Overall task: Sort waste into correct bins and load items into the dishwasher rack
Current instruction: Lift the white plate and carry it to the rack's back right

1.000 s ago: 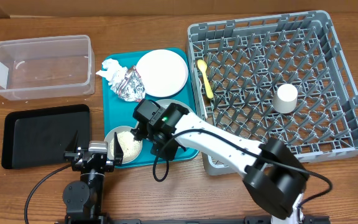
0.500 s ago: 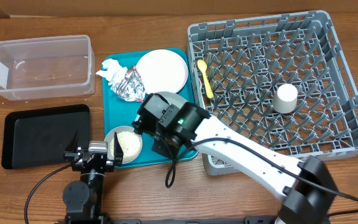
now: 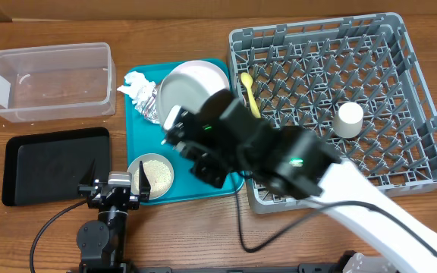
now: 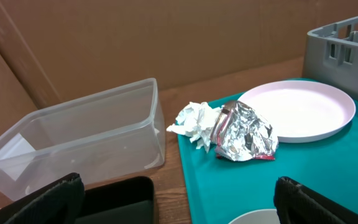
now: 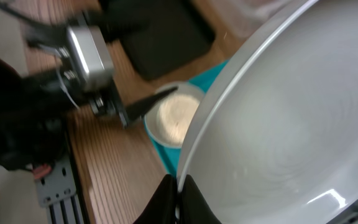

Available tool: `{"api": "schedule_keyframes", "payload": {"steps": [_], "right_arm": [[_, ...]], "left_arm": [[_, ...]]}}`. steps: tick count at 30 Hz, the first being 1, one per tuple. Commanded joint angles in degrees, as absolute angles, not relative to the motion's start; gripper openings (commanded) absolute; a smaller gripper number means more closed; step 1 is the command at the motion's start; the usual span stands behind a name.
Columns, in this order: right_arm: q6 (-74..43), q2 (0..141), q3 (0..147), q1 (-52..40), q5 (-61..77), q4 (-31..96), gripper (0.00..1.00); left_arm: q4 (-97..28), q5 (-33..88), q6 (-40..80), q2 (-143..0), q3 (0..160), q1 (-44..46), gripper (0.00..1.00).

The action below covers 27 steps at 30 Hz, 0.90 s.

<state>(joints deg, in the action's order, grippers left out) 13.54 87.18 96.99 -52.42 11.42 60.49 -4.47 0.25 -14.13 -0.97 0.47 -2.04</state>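
Observation:
My right gripper (image 5: 178, 186) is shut on the rim of the pale grey-blue plate (image 5: 291, 124), held tilted in the air above the teal tray; the plate also shows in the overhead view (image 3: 177, 95). It partly covers the white plate (image 3: 212, 70) and the foil wrapper (image 3: 148, 108). The white napkin (image 3: 132, 86) lies beside the foil. The small bowl (image 3: 152, 174) holds rice grains. A yellow spoon (image 3: 246, 89) and a white cup (image 3: 348, 119) are in the grey rack (image 3: 423, 114). My left gripper (image 4: 185, 208) is open and empty, low at the table's front. No fork shows.
The clear tub (image 3: 51, 80) is at the back left and the black tray (image 3: 51, 163) in front of it, both left of the teal tray (image 3: 139, 140). My raised right arm hides part of the tray's right side and of the rack's left side.
My right arm has risen from the teal tray with the grey-blue plate in its grip. The plate now hangs tilted over the white plate and foil. The left arm has not moved.

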Motion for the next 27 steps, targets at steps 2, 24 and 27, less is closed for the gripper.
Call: {"api": "schedule_keyframes", "payload": {"steps": [2, 24, 27], "right_arm": [[13.23, 81.41, 100.71, -43.66, 13.32, 60.14, 0.04], [54.37, 95.13, 100.57, 5.15, 49.78, 81.28, 0.04], [58.85, 97.67, 100.57, 5.37, 49.63, 81.78, 0.04]], "left_arm": [[-4.49, 0.49, -14.59, -0.75, 0.34, -2.61, 1.00], [-4.49, 0.49, -14.59, -0.75, 0.34, -2.61, 1.00], [-4.47, 0.49, -14.59, -0.75, 0.34, -2.61, 1.00]]}}
